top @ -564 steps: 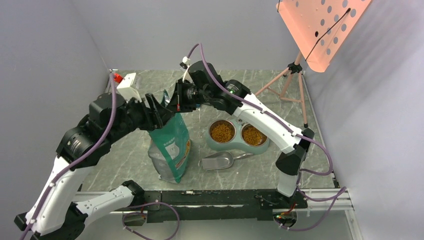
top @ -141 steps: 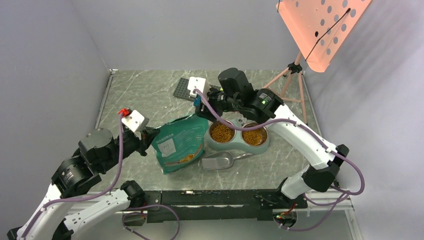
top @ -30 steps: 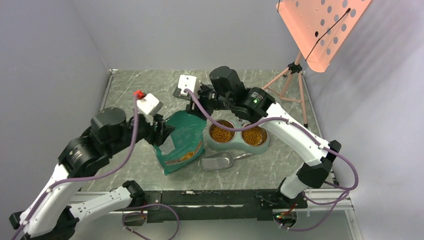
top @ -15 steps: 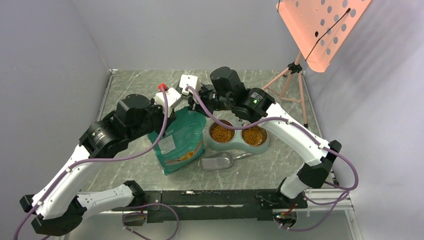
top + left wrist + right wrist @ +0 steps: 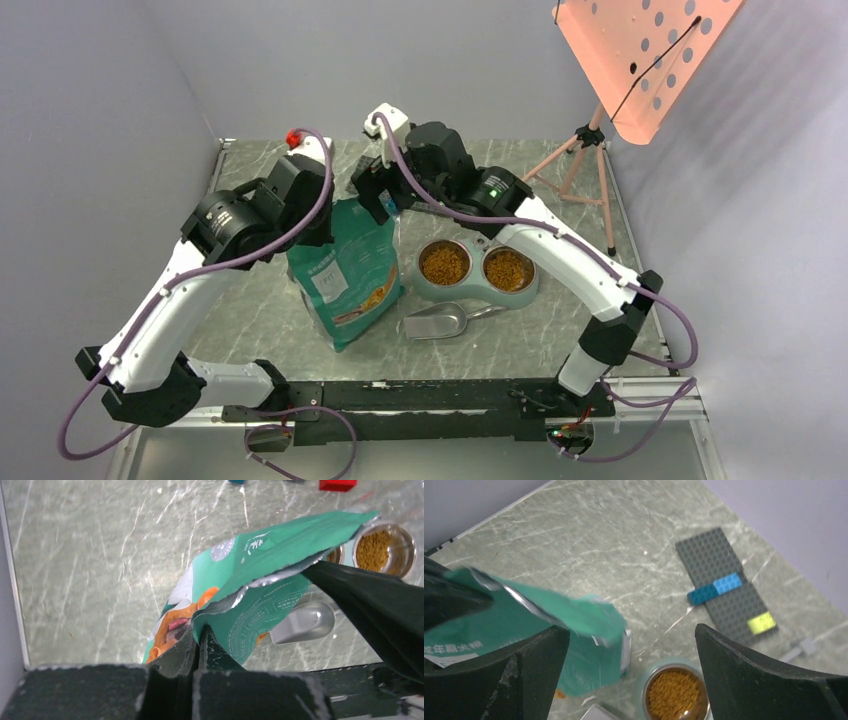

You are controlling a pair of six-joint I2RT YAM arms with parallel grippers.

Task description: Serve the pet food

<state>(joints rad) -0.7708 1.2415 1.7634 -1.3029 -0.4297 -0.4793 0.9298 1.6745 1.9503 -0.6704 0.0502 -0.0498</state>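
The teal-and-white pouch [image 5: 345, 272] stands upright on the marble table, left of the twin bowl dish [image 5: 476, 291]. Pet food fills both steel bowls [image 5: 445, 263] [image 5: 508, 270]; one bowl of kibble [image 5: 676, 696] shows in the right wrist view. My left gripper [image 5: 199, 639] is shut on the pouch's torn top edge [image 5: 235, 592]. My right gripper [image 5: 631, 667] hangs open just above the pouch's other top corner [image 5: 589, 617], its fingers [image 5: 744, 672] wide apart and holding nothing. The metal scoop [image 5: 437, 322] lies empty in front of the dish.
A grey brick baseplate [image 5: 726, 587] with blue and yellow bricks lies at the back of the table. A pink tripod [image 5: 585, 160] carrying a perforated pink board [image 5: 640, 55] stands at the back right. Grey walls close in both sides.
My left arm has swung in and up, pulling the slumped pouch upright by its top edge. My right gripper has let go of the pouch and opened wide, moving slightly back-left.
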